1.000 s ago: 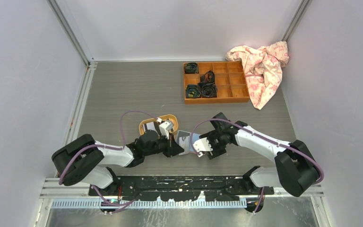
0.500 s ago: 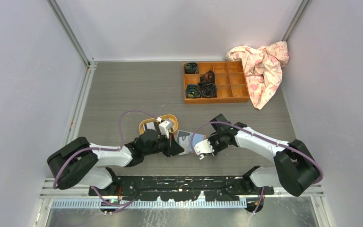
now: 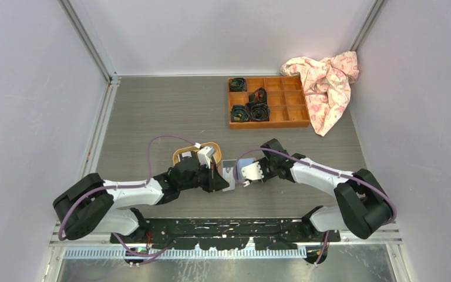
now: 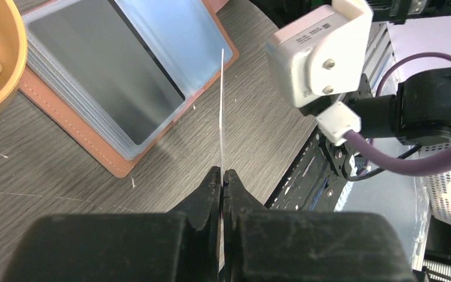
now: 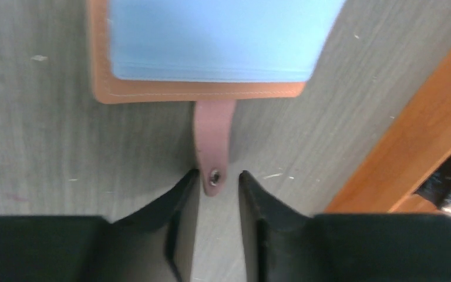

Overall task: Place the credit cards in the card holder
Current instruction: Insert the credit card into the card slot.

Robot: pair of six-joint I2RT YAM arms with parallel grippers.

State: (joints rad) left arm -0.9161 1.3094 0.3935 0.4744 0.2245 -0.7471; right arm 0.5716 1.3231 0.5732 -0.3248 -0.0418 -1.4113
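The card holder (image 3: 229,169) lies open on the table between the arms, salmon-pink leather (image 4: 91,148) with bluish pockets (image 5: 211,41). My left gripper (image 4: 222,175) is shut on a thin white credit card (image 4: 221,111), seen edge-on and upright just left of the holder. In the top view the left gripper (image 3: 222,183) sits at the holder's near left edge. My right gripper (image 5: 219,175) is low over the table, its jaws a narrow gap apart. The holder's snap tab (image 5: 212,138) ends between the fingertips, with a sliver of table showing beside it. The right gripper (image 3: 241,178) is at the holder's right side.
A yellow oval tray (image 3: 180,154) sits just behind my left gripper, its rim (image 4: 3,88) beside the holder. An orange-brown wooden compartment box (image 3: 270,124) with dark rolled items stands at the back right, and a pink patterned cloth (image 3: 327,82) lies beside it.
My right gripper has moved forward to the holder's snap tab and its jaws have narrowed from wide. My left arm has shifted slightly, still holding the card.
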